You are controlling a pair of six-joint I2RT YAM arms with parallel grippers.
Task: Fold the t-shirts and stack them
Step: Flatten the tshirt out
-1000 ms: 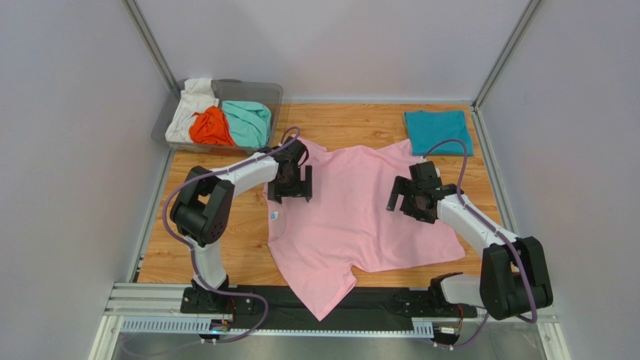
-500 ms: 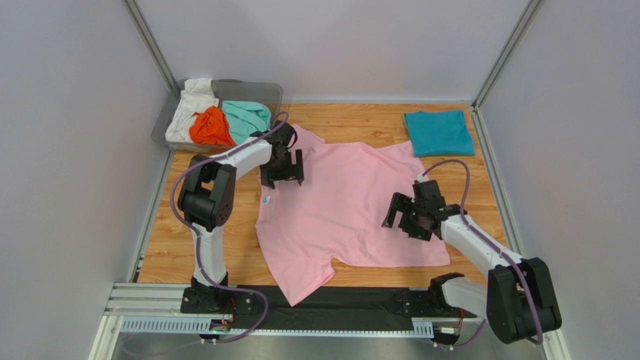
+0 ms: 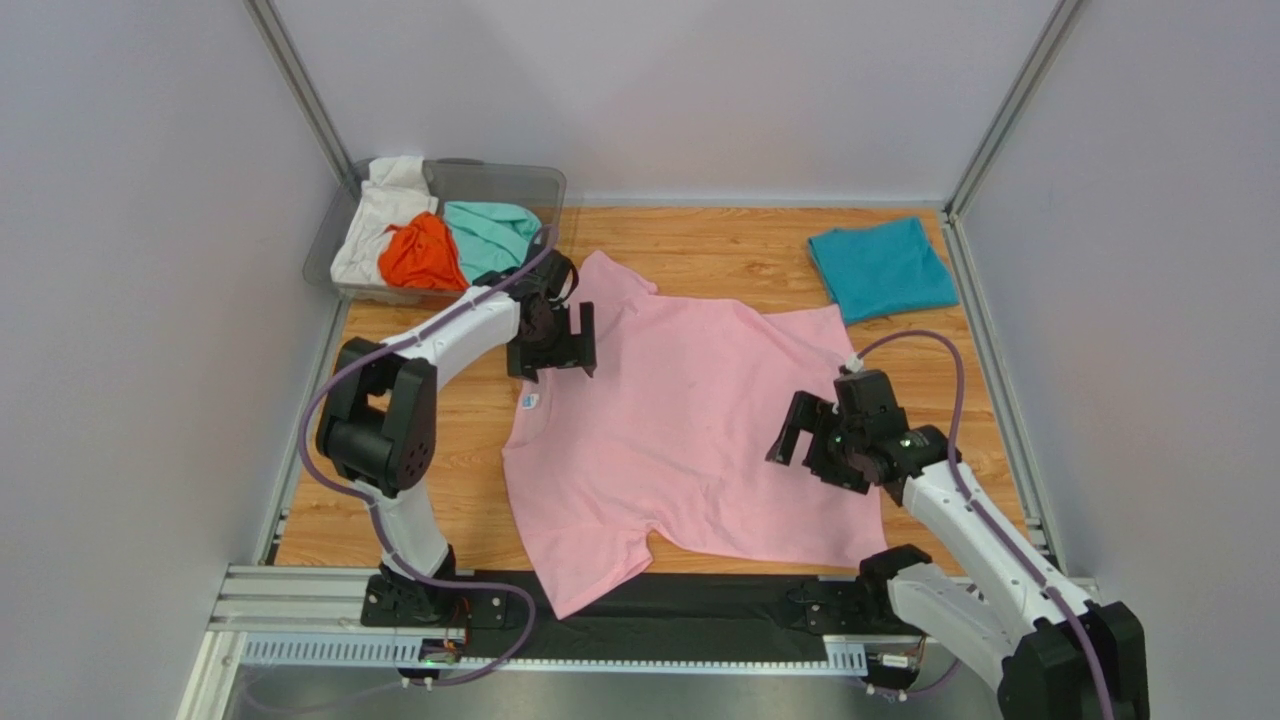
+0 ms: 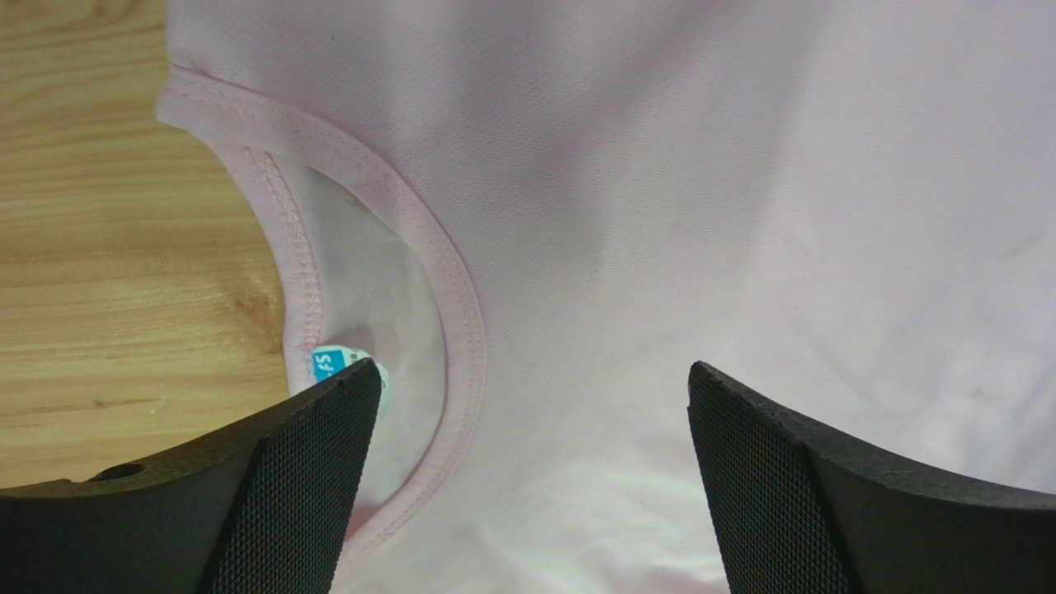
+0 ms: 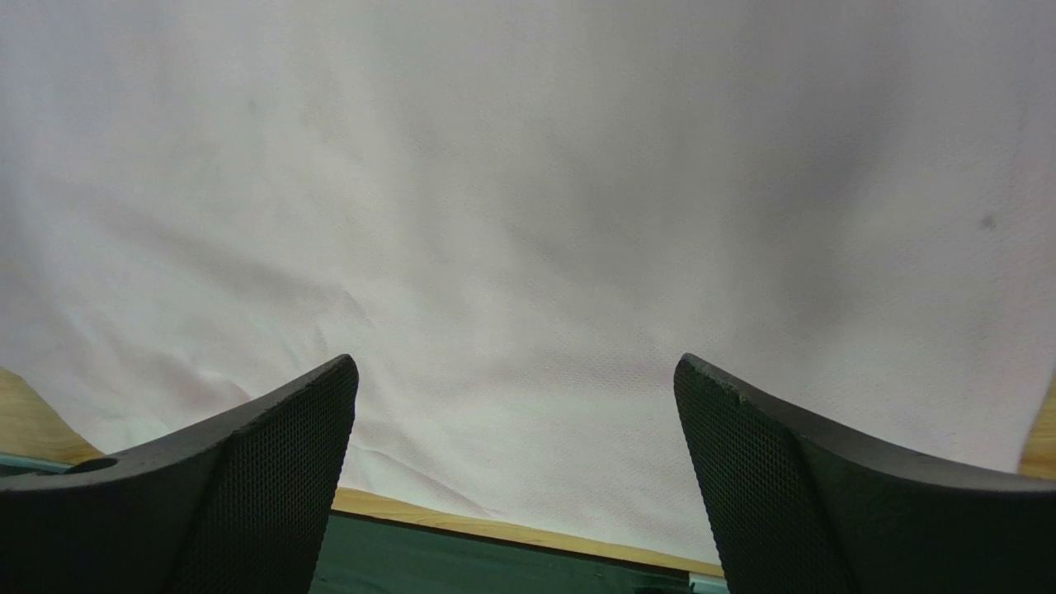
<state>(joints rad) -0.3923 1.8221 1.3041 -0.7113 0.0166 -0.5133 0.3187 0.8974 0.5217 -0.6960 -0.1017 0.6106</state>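
Observation:
The light pink t-shirt (image 3: 691, 420) lies spread flat on the wooden table, its neck to the left and one sleeve hanging over the near edge. My left gripper (image 3: 550, 348) is open right over the collar; the left wrist view shows the collar (image 4: 459, 297) and the blue neck label (image 4: 325, 365) between my fingers (image 4: 533, 433). My right gripper (image 3: 819, 446) is open over the shirt's right part, close to its near edge (image 5: 514, 421). The teal-blue t-shirt (image 3: 884, 267) lies folded at the back right.
A clear plastic bin (image 3: 519, 170) at the back left holds the white (image 3: 376, 218), orange (image 3: 418, 255) and mint-green (image 3: 493, 236) t-shirts. A black mat (image 3: 751, 600) runs along the near edge. Metal frame posts and grey walls close in both sides.
The pink t-shirt has slid to the left, and its right part toward the near edge. My left gripper has moved left and toward the bin. My right gripper has moved toward the near edge.

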